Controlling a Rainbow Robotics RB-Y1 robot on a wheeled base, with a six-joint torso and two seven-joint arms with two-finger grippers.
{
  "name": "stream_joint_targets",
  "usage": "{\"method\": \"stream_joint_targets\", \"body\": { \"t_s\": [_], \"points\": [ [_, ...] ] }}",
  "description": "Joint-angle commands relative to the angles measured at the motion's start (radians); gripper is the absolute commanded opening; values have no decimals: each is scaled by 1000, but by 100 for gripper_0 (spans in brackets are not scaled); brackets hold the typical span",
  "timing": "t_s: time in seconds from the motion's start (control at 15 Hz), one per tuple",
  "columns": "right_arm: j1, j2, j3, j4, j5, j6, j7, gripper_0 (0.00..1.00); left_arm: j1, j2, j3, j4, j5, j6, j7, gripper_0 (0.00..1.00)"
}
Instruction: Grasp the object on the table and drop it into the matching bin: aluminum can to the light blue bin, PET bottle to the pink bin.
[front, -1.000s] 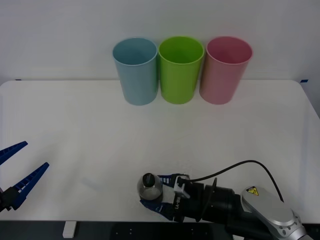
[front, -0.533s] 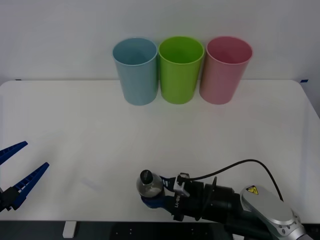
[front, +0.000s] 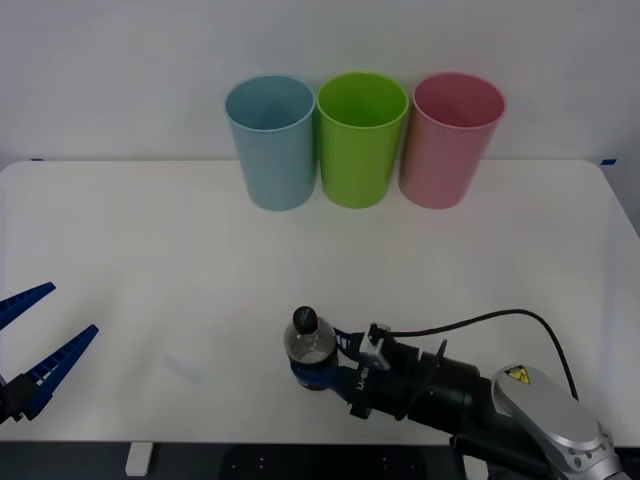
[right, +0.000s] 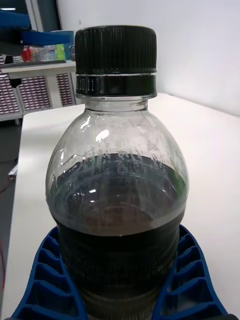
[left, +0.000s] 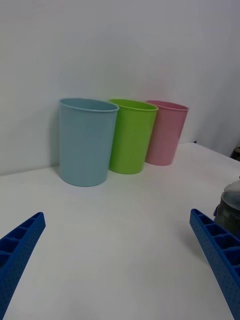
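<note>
The PET bottle (front: 310, 345) is clear with dark liquid and a black cap, near the front edge of the white table (front: 150, 250). My right gripper (front: 318, 372) is shut on it, and its blue fingers (right: 45, 280) clasp the lower body of the bottle (right: 117, 200). The bottle stands upright, lifted a little off the tabletop. At the back stand the light blue bin (front: 271, 140) and the pink bin (front: 453, 138), both upright. My left gripper (front: 35, 352) waits open at the front left; its view shows the light blue bin (left: 86, 141) and the pink bin (left: 166, 131).
A lime green bin (front: 361, 137) stands between the light blue and pink bins, touching both. A black cable (front: 480, 325) loops above the right arm. The bins sit close to the table's back edge, against a white wall.
The right gripper closed on the bottle, then raised it and carried it slightly forward and right. The left arm has not moved.
</note>
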Motion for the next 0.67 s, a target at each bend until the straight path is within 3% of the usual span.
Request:
{"method": "stream_joint_targets", "body": {
  "t_s": [0.07, 0.67],
  "points": [
    [4, 0, -37, -23, 9, 19, -69, 0, 0, 0, 0, 0, 0, 0, 0, 100],
    [75, -26, -224, -250, 34, 56, -354, 0, 0, 0, 0, 0, 0, 0, 0, 100]
  ]
}}
